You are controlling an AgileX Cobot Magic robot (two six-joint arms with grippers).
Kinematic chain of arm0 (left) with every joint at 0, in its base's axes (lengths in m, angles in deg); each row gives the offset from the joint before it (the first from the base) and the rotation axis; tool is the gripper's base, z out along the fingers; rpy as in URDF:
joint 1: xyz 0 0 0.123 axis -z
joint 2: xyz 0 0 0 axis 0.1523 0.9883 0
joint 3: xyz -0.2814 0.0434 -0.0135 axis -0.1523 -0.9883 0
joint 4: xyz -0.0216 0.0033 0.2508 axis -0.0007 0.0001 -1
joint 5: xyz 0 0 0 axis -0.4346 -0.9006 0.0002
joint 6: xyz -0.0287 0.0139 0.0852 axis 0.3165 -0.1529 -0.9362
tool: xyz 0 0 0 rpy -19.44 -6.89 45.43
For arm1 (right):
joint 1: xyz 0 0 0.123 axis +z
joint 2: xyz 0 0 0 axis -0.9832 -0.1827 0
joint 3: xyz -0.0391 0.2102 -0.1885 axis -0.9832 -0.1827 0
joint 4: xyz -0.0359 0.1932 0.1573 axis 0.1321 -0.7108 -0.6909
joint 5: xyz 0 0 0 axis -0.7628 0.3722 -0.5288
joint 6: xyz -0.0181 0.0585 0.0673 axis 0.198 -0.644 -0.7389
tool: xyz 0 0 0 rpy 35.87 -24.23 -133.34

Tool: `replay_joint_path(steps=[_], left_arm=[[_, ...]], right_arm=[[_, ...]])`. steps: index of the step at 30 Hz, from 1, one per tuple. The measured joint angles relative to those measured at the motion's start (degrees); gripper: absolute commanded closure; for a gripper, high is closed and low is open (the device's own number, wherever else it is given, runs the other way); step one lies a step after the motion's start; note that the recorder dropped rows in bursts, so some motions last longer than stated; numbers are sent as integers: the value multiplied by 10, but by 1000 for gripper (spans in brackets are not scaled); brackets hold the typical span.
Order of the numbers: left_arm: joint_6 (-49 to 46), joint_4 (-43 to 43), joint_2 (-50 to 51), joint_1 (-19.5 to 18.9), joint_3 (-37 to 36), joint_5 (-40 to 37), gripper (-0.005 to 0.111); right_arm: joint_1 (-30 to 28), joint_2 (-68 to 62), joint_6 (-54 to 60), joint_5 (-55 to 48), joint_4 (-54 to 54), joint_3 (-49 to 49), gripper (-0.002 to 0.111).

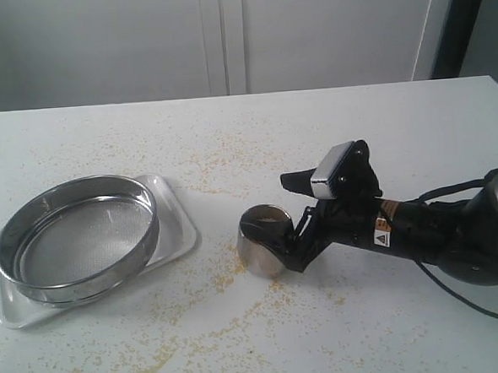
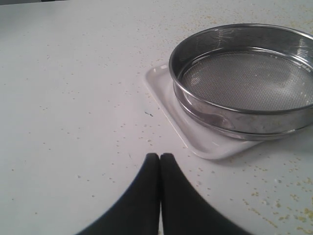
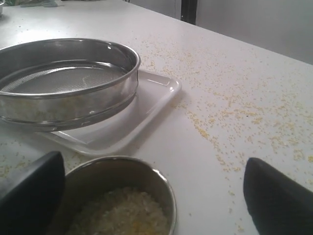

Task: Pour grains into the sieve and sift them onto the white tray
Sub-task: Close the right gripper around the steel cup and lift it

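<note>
The sieve sits on the white tray at the table's left; its mesh looks bare. Both also show in the left wrist view as sieve and tray. A small steel cup stands mid-table, and the grains lie heaped inside it. My right gripper is open and straddles the cup; one finger is close against the cup's side and the other stands well clear. My left gripper is shut and empty, just off the tray's corner.
Loose grains are scattered over the white table, thickest behind the cup and along the front edge. The right arm lies low across the table's right side. A white wall runs behind the table.
</note>
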Motion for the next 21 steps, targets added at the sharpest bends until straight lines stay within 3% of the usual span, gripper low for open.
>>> replay_joint_path(steps=[21], left_arm=[[0, 0, 0, 0, 0, 0, 106]], right_arm=[[1, 19, -71, -28, 68, 1, 17]])
